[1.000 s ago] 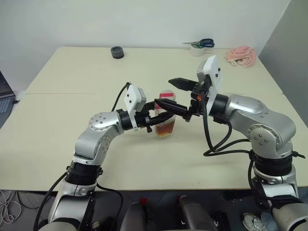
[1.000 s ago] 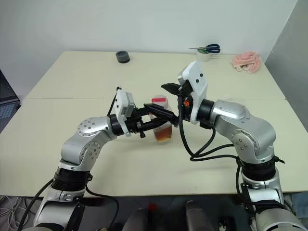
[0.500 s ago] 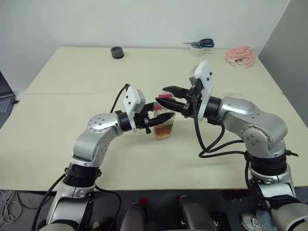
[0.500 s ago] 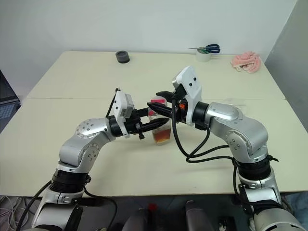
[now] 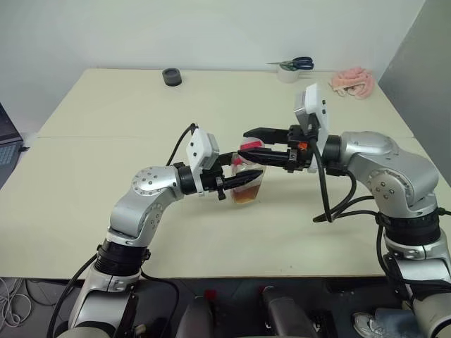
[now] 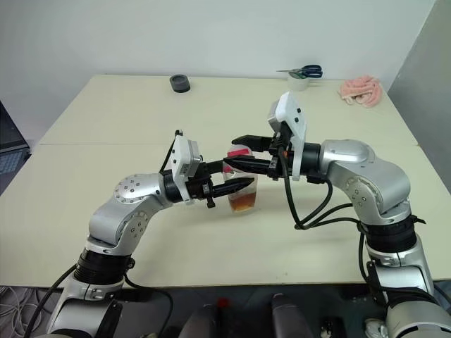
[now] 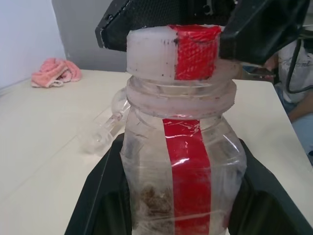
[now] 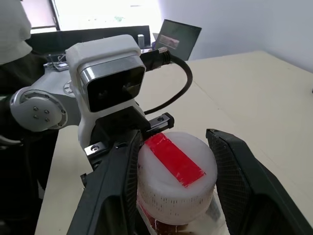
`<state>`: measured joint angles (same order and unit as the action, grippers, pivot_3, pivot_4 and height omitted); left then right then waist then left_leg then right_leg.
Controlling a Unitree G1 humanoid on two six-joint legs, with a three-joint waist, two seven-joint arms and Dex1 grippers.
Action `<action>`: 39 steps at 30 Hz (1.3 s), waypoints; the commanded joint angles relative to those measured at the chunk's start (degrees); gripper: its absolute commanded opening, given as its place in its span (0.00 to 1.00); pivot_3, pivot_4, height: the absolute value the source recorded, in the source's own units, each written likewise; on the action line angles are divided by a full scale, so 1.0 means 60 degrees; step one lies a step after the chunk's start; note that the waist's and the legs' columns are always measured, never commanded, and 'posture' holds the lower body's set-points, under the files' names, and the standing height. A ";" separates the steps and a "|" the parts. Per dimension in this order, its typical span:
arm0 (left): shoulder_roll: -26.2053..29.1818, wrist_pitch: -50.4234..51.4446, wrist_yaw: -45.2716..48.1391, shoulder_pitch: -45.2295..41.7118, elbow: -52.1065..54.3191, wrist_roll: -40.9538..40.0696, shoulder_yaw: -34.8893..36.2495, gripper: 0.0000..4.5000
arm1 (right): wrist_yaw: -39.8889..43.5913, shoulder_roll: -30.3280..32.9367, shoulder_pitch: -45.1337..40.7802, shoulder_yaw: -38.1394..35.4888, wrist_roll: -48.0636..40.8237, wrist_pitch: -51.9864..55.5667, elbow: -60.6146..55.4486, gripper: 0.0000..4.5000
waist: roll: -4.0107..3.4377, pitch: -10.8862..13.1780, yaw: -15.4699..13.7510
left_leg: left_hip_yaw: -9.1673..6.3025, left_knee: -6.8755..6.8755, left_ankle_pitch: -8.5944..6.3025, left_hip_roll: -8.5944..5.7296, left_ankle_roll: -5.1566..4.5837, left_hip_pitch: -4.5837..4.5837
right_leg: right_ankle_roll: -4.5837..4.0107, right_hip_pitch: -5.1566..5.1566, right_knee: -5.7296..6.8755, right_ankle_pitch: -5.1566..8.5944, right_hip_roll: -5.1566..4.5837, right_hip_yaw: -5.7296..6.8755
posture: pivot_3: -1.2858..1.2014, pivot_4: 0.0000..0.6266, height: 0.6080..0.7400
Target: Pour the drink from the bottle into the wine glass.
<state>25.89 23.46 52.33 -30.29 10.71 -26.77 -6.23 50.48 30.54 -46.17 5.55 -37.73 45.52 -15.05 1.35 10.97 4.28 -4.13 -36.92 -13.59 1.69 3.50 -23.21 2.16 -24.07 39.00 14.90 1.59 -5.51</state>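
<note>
Near the middle of the table (image 5: pixel 106 211), the left gripper (image 5: pixel 248 177) squeezes the bottle (image 5: pixel 245 184) upright. The right gripper (image 5: pixel 262 141) is clamped on its cap (image 8: pixel 174 178). It should twist slowly while the left one holds firm.

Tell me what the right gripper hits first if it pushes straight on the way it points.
Probably the left gripper's white camera housing: the right gripper points leftward, its fingers flanking the bottle's cap. Depth is uncertain.
</note>
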 commanded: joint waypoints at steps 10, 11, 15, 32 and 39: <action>0.0114 -0.0088 -0.0134 -0.0061 0.0003 -0.0024 0.0336 0.41 | 0.0770 0.0075 -0.0933 -0.0550 0.0033 -0.0763 0.0760 0.38 | -0.0001 0.0001 -0.0010 | -0.0003 -0.0001 0.0000 0.0002 0.0000 0.0000 | 0.0000 -0.0001 0.0002 0.0000 0.0001 0.0002 | 0.52 0.24 1.00; 0.0094 -0.0099 -0.0126 -0.0083 -0.0030 -0.0022 0.0318 0.41 | 0.0761 0.0101 -0.0916 -0.0589 -0.0022 -0.0700 0.0679 0.38 | -0.0001 0.0001 -0.0022 | -0.0002 -0.0001 0.0000 0.0001 0.0000 0.0000 | 0.0000 -0.0001 0.0002 0.0000 0.0001 0.0002 | 0.52 0.24 1.00; 0.0022 -0.0172 -0.0005 -0.0154 -0.0182 -0.0021 0.0249 0.41 | 0.0360 0.0287 -0.0658 -0.0855 -0.0173 -0.0283 0.0079 0.38 | -0.0001 0.0001 -0.0058 | 0.0000 -0.0001 0.0000 -0.0003 0.0000 -0.0006 | -0.0001 -0.0002 -0.0003 -0.0001 -0.0006 0.0000 | 0.52 0.24 1.00; -0.0472 -0.0553 0.0290 -0.1035 -0.1259 0.0061 0.0272 0.41 | -0.6223 -0.0822 0.5540 -0.3487 0.3489 -0.1684 0.1209 0.38 | 0.0002 -0.0004 -0.0171 | 0.0022 -0.0004 0.0001 -0.0008 0.0001 0.0000 | 0.0002 -0.0002 0.0003 -0.0001 -0.0009 -0.0021 | 0.52 0.24 1.00; -0.0734 -0.0878 0.0356 -0.1543 -0.1987 0.0211 0.0379 0.41 | -0.6877 -0.1287 0.5154 -0.3939 0.3995 -0.3637 0.3617 0.77 | 0.0001 -0.0005 -0.0139 | 0.0048 0.0004 0.0000 -0.0001 0.0000 0.0039 | 0.0005 0.0022 0.0000 -0.0001 0.0004 -0.0047 | 0.52 0.24 1.00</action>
<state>21.71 19.69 54.28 -38.21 -2.03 -25.36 -5.26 10.14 22.63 -14.63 -16.60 -14.54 26.11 5.40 1.35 10.93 3.44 -3.85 -36.89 -13.59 1.69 3.50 -22.98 2.19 -23.94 39.00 14.89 1.62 -5.79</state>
